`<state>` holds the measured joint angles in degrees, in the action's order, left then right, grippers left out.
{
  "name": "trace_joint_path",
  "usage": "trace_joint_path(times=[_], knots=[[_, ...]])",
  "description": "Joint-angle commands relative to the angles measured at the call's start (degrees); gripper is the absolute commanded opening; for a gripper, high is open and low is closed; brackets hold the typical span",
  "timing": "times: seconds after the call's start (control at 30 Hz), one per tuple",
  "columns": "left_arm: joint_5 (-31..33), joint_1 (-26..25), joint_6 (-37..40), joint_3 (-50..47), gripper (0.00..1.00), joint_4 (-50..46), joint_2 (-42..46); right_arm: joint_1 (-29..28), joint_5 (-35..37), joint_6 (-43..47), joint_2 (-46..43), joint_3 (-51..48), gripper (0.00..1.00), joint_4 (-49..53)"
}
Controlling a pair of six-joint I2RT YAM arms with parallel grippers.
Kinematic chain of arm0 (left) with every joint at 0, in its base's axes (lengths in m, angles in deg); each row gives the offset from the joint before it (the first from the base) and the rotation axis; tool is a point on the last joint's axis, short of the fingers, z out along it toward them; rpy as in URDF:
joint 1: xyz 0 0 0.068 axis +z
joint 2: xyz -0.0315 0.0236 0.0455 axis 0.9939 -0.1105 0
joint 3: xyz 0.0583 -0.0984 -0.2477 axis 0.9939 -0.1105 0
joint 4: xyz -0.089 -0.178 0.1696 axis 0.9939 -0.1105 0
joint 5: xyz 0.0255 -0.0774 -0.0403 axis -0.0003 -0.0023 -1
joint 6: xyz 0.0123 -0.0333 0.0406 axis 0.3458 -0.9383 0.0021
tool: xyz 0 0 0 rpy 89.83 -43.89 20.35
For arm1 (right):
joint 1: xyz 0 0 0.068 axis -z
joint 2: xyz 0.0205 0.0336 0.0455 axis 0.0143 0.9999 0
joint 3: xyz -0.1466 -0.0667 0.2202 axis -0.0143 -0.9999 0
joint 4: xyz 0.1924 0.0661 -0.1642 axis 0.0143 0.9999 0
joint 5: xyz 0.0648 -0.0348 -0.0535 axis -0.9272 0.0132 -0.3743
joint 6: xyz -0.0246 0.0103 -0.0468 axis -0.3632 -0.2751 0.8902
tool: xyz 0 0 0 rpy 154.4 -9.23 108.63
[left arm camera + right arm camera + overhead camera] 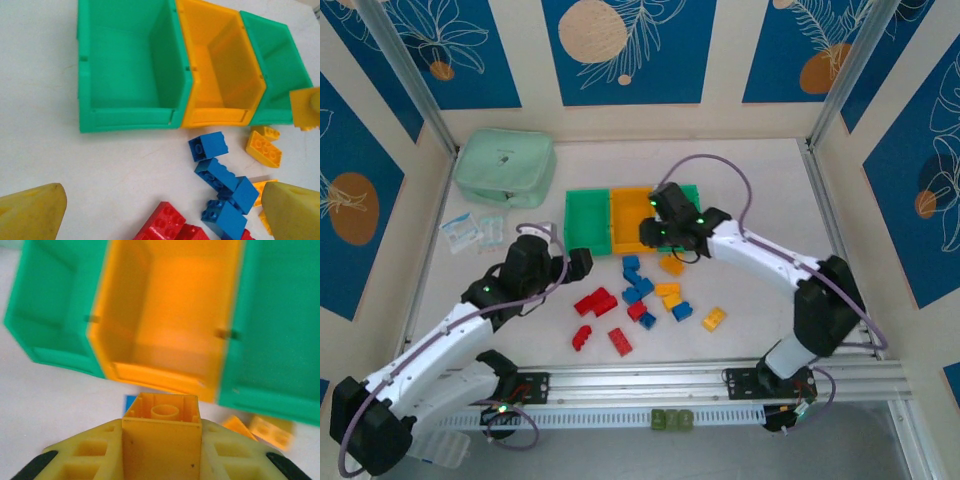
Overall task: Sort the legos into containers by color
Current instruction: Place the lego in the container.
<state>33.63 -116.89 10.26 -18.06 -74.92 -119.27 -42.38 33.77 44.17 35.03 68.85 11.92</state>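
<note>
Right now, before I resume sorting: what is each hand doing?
Left hand: open, empty.
Right hand: closed on a yellow lego brick.

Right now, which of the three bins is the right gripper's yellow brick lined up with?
The middle orange-yellow bin: the right gripper holds its yellow brick squarely before that one, while the green bins sit to either side.

Nothing legible: no word, number or brand. The pale mint-green soft zip pouch [505, 168], left of the green rectangular plastic bin [585, 222], bears a faint mark too small to read.
</note>
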Motion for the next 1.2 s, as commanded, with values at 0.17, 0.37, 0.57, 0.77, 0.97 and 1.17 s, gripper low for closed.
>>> trace_joint_path(times=[0.17,0.37,0.57,0.77,0.97,1.17], knots=[[4.81,-0.25,-1.74,0.83,0.99,-8.83,3.73,-3.61,-2.82,3.36,16.32,19.27,0.32,-1.51],[4.69,-0.16,-2.51,0.77,0.99,-9.1,2.82,-3.44,-2.99,5.12,28.44,32.9,0.35,1.33],[3.15,-0.16,-1.31,2.3,0.99,-8.13,-0.53,-3.35,-2.6,6.69,31.72,40.06,0.54,4.76],[0.02,-0.16,0.18,4.37,0.99,-6.89,-4.0,-2.76,-3.09,6.39,22.58,31.12,0.62,3.48],[-4.35,-0.49,1.05,4.69,0.99,-3.61,-6.41,-1.55,-2.86,4.81,7.6,13.85,0.67,2.79],[-7.44,-2.22,0.41,4.26,0.99,0.97,-9.23,1.35,-1.79,2.4,-4.0,-0.35,0.72,6.98]])
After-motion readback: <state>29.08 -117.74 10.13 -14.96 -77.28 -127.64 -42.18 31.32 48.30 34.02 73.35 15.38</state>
